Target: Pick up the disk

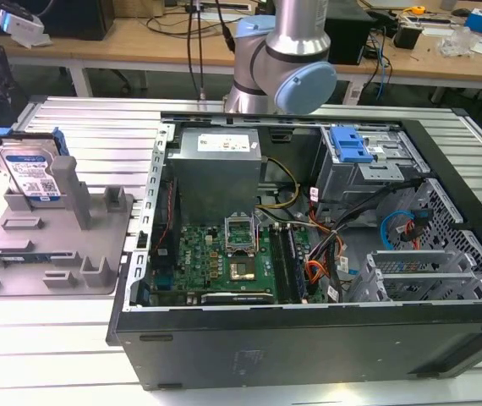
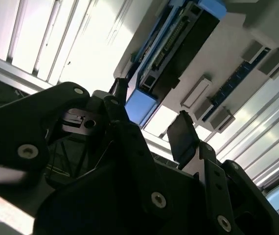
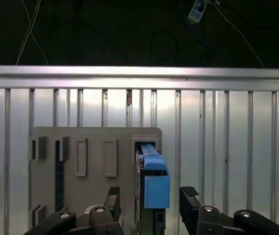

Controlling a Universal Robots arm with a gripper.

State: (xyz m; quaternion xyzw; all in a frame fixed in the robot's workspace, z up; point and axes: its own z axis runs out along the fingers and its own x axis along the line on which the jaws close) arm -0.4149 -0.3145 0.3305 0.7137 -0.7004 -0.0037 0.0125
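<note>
The disk (image 1: 30, 173) stands on edge in the grey fixture (image 1: 51, 245) at the exterior view's left, its white and blue label facing the camera. In both wrist views my gripper (image 3: 151, 196) (image 2: 149, 112) is open. Its two black fingertips (image 3: 188, 193) sit one on each side of the disk's (image 3: 151, 171) blue-railed end, with a gap on both sides. The second wrist view shows the disk's (image 2: 174, 44) dark underside and blue end piece lying between the fingers (image 2: 181, 132). The fixture (image 3: 95, 147) lies flat on the ribbed metal table.
An open computer case (image 1: 309, 237) takes up the middle and the exterior view's right, with a bright blue drive bracket (image 1: 349, 144) inside. The arm's base (image 1: 283, 51) rises behind the case. The fixture's upright posts (image 1: 68, 190) stand beside the disk. Workbenches with cables line the back.
</note>
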